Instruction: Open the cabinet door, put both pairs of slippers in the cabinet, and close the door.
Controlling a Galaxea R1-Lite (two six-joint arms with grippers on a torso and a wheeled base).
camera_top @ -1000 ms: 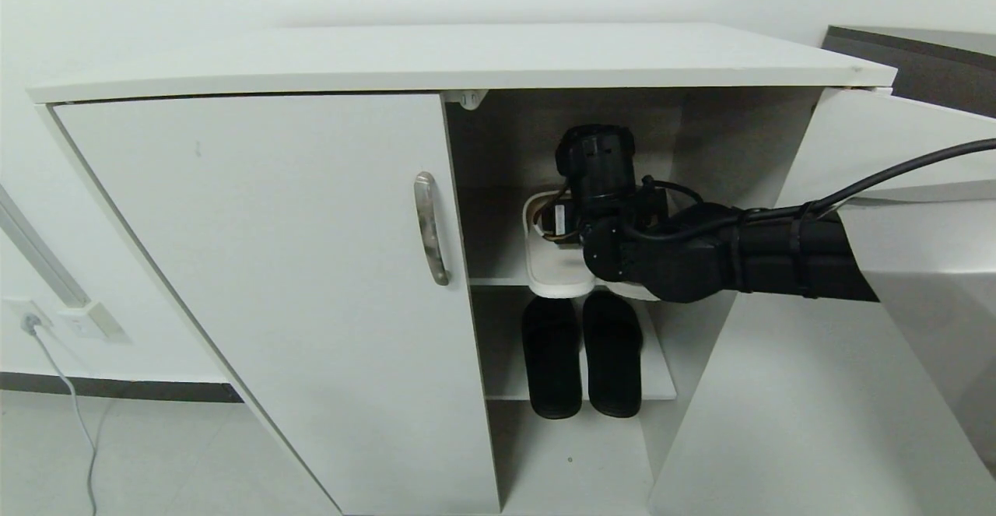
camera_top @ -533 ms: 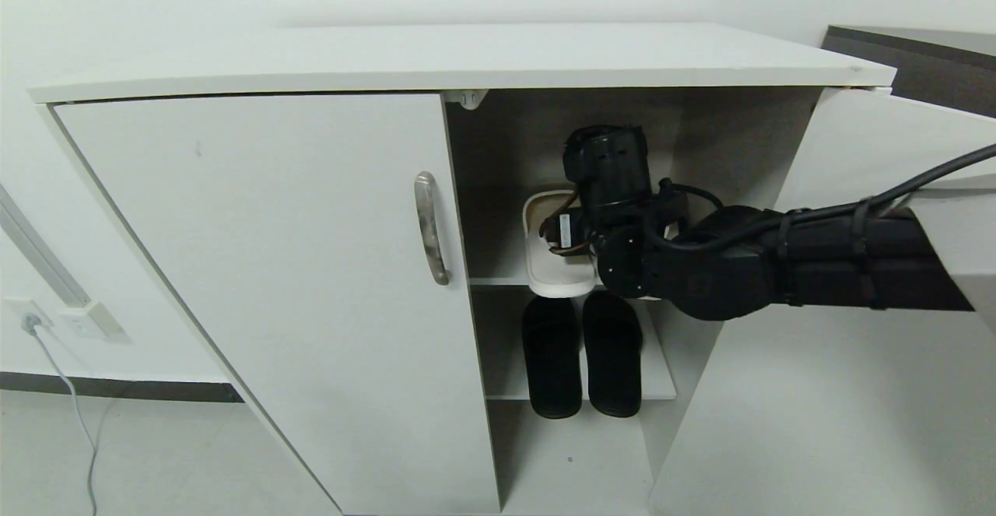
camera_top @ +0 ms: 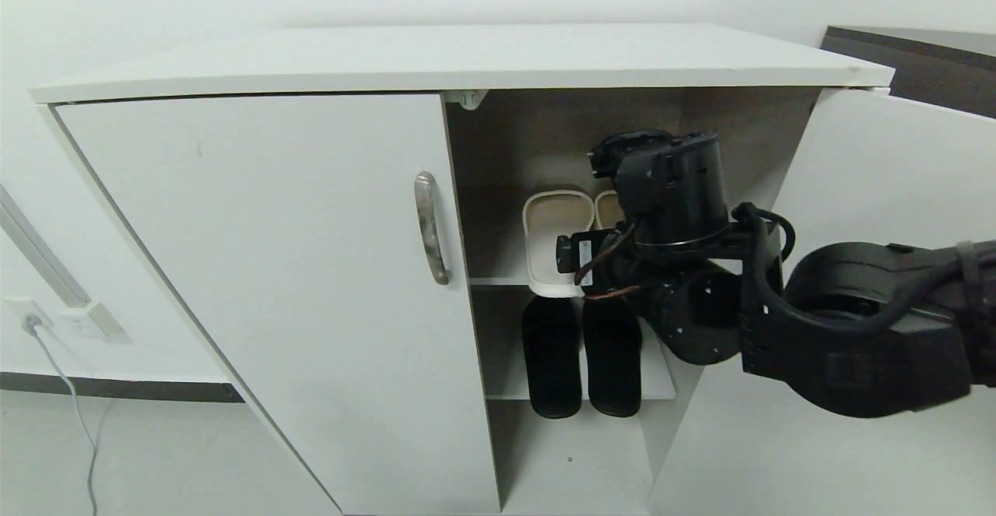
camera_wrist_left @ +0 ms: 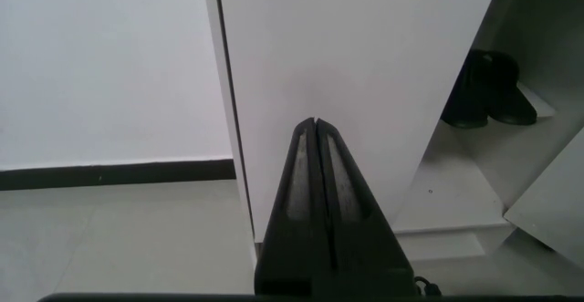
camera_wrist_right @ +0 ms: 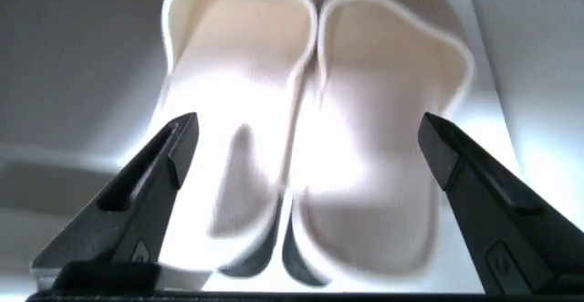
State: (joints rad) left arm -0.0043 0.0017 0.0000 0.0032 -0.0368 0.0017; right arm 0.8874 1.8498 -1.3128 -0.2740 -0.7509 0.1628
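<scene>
White slippers [camera_top: 554, 240] side by side on upper shelf [camera_top: 498, 271], near ends at shelf's front edge, free of any grip. Black slippers [camera_top: 582, 356] on lower shelf [camera_top: 658, 380] directly beneath. Right gripper [camera_wrist_right: 306, 133] spread wide, nothing between fingers; over last second it has begun backing out of cabinet [camera_top: 467, 57], fingers still in opening. Left gripper [camera_wrist_left: 315, 124] pressed together, empty, low before closed left door [camera_top: 257, 267]. Right door [camera_top: 864, 158] swung open. Judgement: both pairs stowed; only closing right door remains, once arm clears opening.
</scene>
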